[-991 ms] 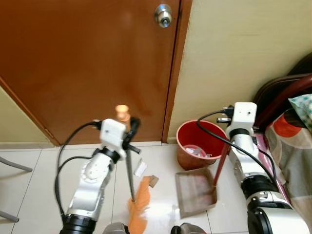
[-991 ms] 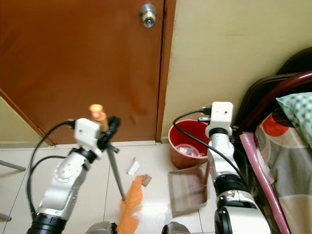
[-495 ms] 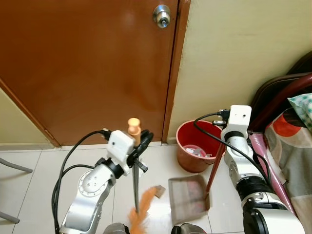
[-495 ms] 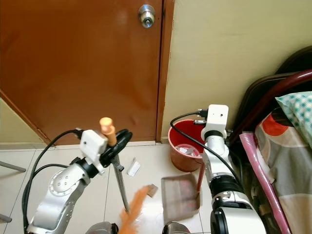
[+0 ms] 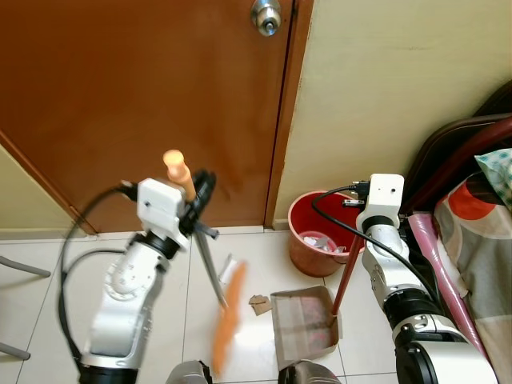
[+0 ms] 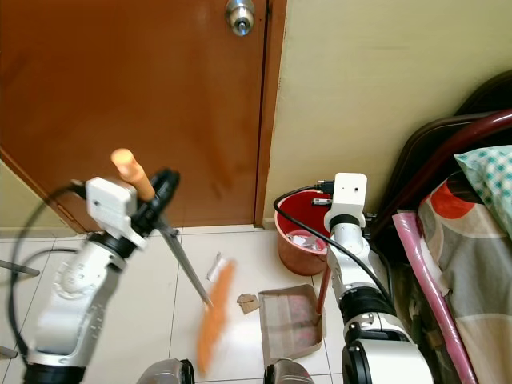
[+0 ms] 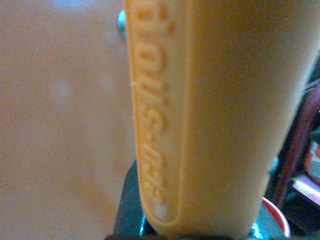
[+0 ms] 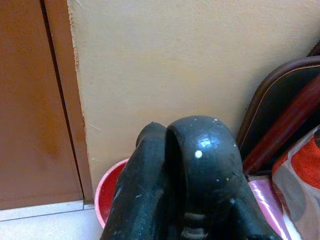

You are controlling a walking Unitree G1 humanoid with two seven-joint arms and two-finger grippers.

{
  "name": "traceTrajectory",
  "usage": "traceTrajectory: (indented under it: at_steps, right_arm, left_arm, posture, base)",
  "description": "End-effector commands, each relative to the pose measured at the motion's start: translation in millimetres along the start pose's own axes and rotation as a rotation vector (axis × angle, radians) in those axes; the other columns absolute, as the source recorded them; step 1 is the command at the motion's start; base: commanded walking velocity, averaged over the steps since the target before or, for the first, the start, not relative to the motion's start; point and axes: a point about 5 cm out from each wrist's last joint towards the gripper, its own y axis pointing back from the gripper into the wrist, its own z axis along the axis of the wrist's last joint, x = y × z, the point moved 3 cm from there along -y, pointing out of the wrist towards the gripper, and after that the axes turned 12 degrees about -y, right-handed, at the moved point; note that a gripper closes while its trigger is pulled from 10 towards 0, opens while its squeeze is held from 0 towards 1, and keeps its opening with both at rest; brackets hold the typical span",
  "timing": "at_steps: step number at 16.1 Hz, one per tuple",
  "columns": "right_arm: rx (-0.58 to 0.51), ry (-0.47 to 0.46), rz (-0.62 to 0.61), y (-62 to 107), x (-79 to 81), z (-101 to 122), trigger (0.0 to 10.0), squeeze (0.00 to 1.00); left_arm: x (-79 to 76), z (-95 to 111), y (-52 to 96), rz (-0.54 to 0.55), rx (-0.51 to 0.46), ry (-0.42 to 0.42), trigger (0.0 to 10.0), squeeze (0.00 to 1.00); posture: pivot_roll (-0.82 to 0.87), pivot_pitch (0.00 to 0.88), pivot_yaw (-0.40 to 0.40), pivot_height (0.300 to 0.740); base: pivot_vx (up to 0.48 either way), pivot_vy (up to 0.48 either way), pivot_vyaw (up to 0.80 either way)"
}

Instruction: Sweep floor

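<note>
My left end effector [image 5: 196, 210] grips the broom [image 5: 227, 320]; right end effector [image 5: 362, 240] clamps the dustpan [image 5: 302, 324]. Next I sweep the scrap [image 5: 258, 304] below into it.

Left arm raised in front of the door [image 5: 144, 104], left gripper [image 5: 194, 194] clamped round the broom handle [image 5: 178, 171] just below its top. Right arm bent near the door frame side, right gripper [image 8: 185, 165] closed tight on the dustpan handle [image 5: 346, 269].
</note>
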Motion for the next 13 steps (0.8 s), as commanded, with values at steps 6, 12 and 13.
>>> traceTrajectory:
  at_steps: [6,12,13]
  right_arm:
    - [-0.049,0.066,0.055,-3.9,15.4,12,10.0,0.00]
    - [-0.030,0.033,0.079,-4.3,29.7,9,10.0,0.00]
    - [-0.029,0.031,0.079,-4.1,30.4,9,10.0,0.00]
  left_arm:
    - [-8.3,-31,2.3,0.006,0.077,0.028,10.0,0.00]
    - [-57.0,-42,-50.7,-0.031,0.030,0.076,10.0,0.00]
    - [-62.7,-43,-53.1,-0.052,0.034,0.082,10.0,0.00]
  posture:
    - [0.03,0.112,-0.053,0.740]
    - [-0.01,0.103,-0.050,0.740]
    - [-0.02,0.101,-0.048,0.740]
  base:
    - [0.000,0.000,0.00]
    - [0.000,0.000,0.00]
    - [0.000,0.000,0.00]
